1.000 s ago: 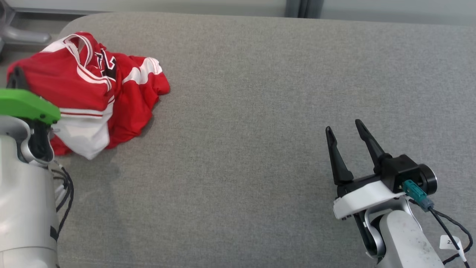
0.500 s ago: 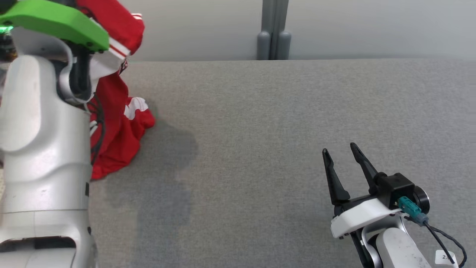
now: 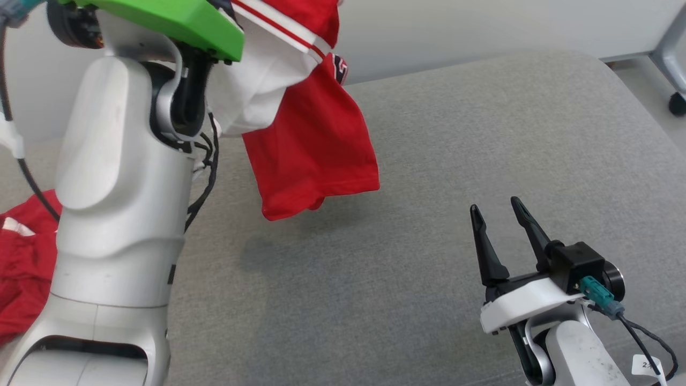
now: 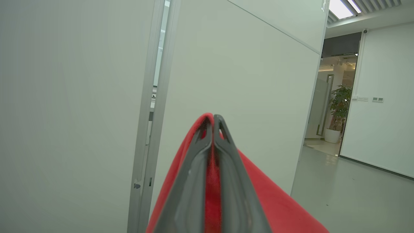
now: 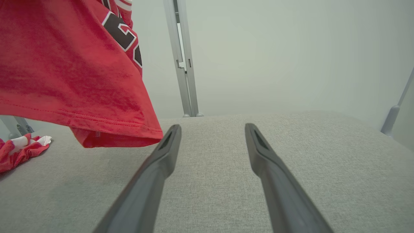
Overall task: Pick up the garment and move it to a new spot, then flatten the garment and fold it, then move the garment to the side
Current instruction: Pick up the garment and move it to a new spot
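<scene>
**Held aloft: the garment (image 3: 316, 145) in the left gripper (image 4: 213, 118)**

The left gripper is pinched tight on a fold of the garment. In the left wrist view, red cloth shows between and around its two dark fingers, with a pale wall panel (image 4: 242, 81) beyond. In the head view the left arm (image 3: 118, 177) stands tall at the left. The garment hangs from beside its green wrist cover (image 3: 171, 21), white near the top and red below. Its lower hem is clear of the grey cushion (image 3: 429, 161), with a shadow under it. The right gripper (image 3: 495, 205) sits low at the right, its fingers spread wide with nothing between them, well apart from the hanging cloth. More red and white cloth (image 3: 24, 268) lies on the cushion at the far left; whether it joins the hanging piece I cannot tell.
</scene>
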`<state>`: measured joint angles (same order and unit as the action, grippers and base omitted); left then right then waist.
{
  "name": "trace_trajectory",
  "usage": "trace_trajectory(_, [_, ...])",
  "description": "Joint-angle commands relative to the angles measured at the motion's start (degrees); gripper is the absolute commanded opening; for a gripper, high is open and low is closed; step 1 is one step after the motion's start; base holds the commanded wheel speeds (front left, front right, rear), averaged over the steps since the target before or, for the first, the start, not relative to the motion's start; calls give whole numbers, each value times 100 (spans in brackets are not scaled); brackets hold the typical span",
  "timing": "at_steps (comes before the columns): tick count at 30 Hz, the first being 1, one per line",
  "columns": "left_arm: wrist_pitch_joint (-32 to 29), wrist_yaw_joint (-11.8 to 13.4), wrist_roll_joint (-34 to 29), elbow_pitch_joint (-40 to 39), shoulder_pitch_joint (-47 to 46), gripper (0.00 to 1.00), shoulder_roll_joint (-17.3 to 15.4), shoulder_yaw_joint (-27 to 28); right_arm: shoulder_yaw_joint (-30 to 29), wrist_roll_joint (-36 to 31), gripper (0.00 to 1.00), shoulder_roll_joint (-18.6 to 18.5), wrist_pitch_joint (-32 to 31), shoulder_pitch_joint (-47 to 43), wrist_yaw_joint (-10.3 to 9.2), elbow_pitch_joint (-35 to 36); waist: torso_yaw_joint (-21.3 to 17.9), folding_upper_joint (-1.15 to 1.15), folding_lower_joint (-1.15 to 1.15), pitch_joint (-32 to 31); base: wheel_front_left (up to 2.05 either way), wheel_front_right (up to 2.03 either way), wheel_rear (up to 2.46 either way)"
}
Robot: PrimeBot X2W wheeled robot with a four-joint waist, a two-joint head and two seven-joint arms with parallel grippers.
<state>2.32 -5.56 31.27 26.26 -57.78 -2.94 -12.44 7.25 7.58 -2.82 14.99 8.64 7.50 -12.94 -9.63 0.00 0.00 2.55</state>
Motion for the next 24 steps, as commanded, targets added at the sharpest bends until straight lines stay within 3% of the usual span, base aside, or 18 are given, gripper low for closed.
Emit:
trace_trajectory(1, [-21, -12, 73, -24, 124, 0, -1, -165, -4, 56, 100, -12, 26, 100, -2, 42, -417, 0, 0, 254, 0, 0, 0])
trace_trajectory(8, [-1, 156, 178, 242, 416, 0, -10, -1032, 50, 182, 100, -13, 23, 225, -2, 129, -700, 0, 0, 550, 0, 0, 0])
trace_trajectory(19, [-209, 75, 512, 1413, 1400, 0, -8, -2595, 6, 262, 100, -12, 24, 328, -2, 194, -700, 0, 0, 805, 0, 0, 0])
trace_trajectory(20, [-211, 61, 583, 1469, 1461, 38, -11, -2718, 3, 261, 100, -12, 24, 328, -2, 191, -673, 0, 0, 813, 0, 0, 0])
trace_trajectory(21, [-219, 47, 638, 1504, 1501, 100, -12, -2822, -10, 260, 100, -10, 24, 332, -2, 186, -639, 0, 0, 817, 0, 0, 0])
trace_trajectory(24, [-60, 9, 841, 1488, 1604, 100, -11, -3050, -49, 244, 100, -13, 24, 333, -2, 162, -509, 0, 0, 796, 0, 0, 0])
